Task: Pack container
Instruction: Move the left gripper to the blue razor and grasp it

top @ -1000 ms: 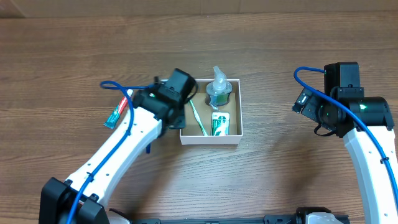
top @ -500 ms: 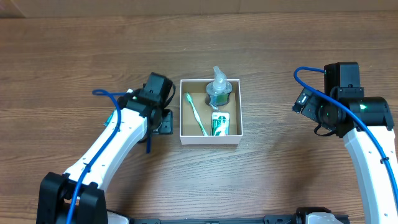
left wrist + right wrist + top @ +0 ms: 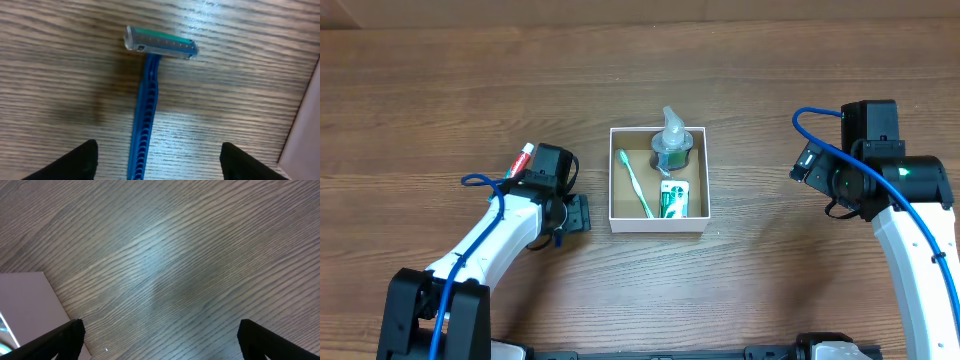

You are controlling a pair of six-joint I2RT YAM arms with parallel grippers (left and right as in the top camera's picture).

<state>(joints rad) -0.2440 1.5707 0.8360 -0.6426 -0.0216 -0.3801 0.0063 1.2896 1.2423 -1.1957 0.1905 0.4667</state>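
Now that my left arm [image 3: 500, 235] has swung back from the part-filled container [image 3: 657, 224] midway across the tabletop [image 3: 440, 100], its jaws hang apart over the blue razor [image 3: 146, 115]. I judge that my next pick; right jaws idle, apart.

Nothing legible from where I stand. The green-and-white packet [image 3: 671, 199] inside the container [image 3: 657, 224], just right of the left claw [image 3: 575, 214], carries print too small to read.
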